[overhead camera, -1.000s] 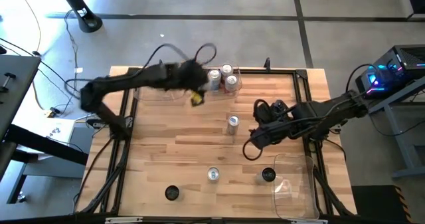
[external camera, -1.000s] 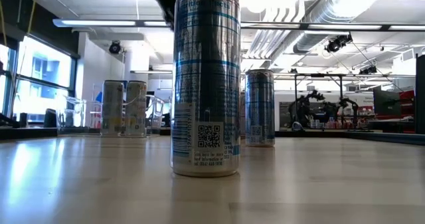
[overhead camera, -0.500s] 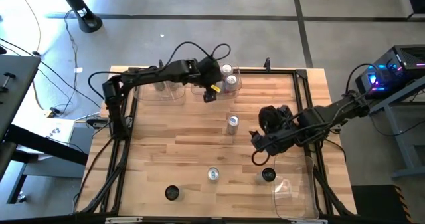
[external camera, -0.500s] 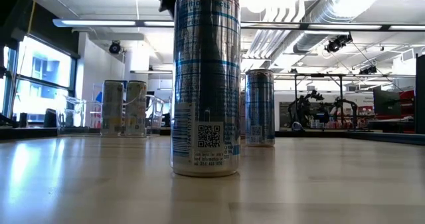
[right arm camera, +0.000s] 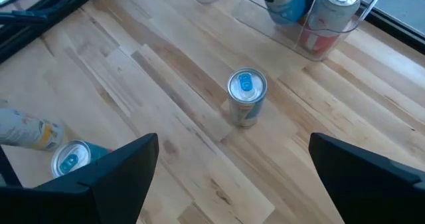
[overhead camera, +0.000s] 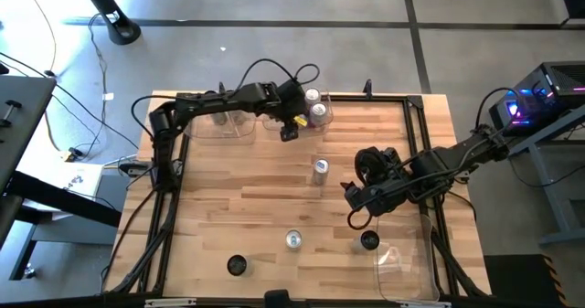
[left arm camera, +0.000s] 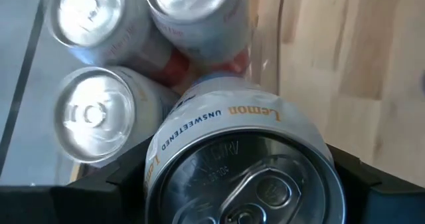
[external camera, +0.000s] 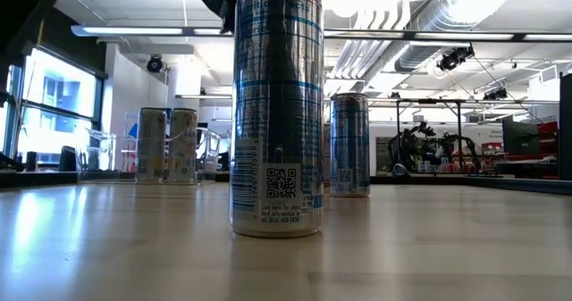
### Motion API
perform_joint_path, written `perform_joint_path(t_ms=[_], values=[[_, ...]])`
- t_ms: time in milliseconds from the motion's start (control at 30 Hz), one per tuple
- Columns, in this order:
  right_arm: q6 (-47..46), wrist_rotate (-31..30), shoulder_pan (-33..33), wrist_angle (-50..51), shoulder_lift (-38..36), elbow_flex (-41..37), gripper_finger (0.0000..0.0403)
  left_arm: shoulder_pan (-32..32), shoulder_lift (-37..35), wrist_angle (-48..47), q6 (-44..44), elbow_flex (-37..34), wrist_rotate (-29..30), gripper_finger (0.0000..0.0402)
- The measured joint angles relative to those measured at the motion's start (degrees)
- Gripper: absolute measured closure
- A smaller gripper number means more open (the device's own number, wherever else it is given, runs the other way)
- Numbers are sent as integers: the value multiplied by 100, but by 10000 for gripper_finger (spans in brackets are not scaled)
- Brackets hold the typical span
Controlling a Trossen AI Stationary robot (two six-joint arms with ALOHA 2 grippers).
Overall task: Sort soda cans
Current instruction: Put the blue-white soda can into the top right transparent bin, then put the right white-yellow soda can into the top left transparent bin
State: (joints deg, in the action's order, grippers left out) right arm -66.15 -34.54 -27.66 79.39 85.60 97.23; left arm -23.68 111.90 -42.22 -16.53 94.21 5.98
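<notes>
My left gripper (overhead camera: 291, 125) is shut on a silver-topped soda can with yellow "Lemon" lettering (left arm camera: 242, 177), in the clear bin (overhead camera: 329, 116) at the table's far edge. Three silver-topped cans (left arm camera: 93, 114) (left arm camera: 86, 11) (left arm camera: 192, 4) stand upright in that bin. My right gripper (overhead camera: 356, 207) hangs open over the table's right half, nothing between its fingers. A blue-tabbed can (right arm camera: 246, 94) stands on its base mid-table (overhead camera: 320, 169). Other cans stand near the front edge (overhead camera: 293, 240) (overhead camera: 368, 241) (overhead camera: 237, 265). My left gripper pinches the lemon can between its two fingers (left arm camera: 113, 184), one on each side wall (left arm camera: 156, 164) just under the rim. The fingers come slanting down from above and from the table's left. The can's top faces up toward the wrist; its bottom is hidden.
A second clear bin (overhead camera: 224, 125) sits at the far left, a third (overhead camera: 402, 253) at the near right corner. In the low view one tall can (external camera: 277, 109) stands close in front, with another (external camera: 349, 145) behind it. A black frame (overhead camera: 416, 116) rims the wooden table.
My left gripper has carried the lemon can toward the table's right and far edges and downward, into the bin with the three cans, slowing in the last half second. My right gripper has stayed open, drifting slightly toward the near edge.
</notes>
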Motion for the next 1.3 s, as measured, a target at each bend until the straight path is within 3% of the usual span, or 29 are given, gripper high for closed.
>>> perform_joint_path(t_ms=[367, 567, 733, 933, 1300], values=[[11, 0, 0, -129, 0, 0, 18, 6, 216, 277, -110, -2, -40, 123], [15, 0, 0, -129, 0, 0, 18, 6, 207, 339, -77, -2, 1, 20], [44, -58, 0, -129, 2, 0, 18, 6, 217, 326, 32, 4, -13, 47], [59, -211, 0, -129, 2, 0, 18, 6, 63, 279, 115, 4, -53, 50], [471, -472, 80, -116, 2, 0, 18, 8, -941, -680, 573, 2, -102, 49]])
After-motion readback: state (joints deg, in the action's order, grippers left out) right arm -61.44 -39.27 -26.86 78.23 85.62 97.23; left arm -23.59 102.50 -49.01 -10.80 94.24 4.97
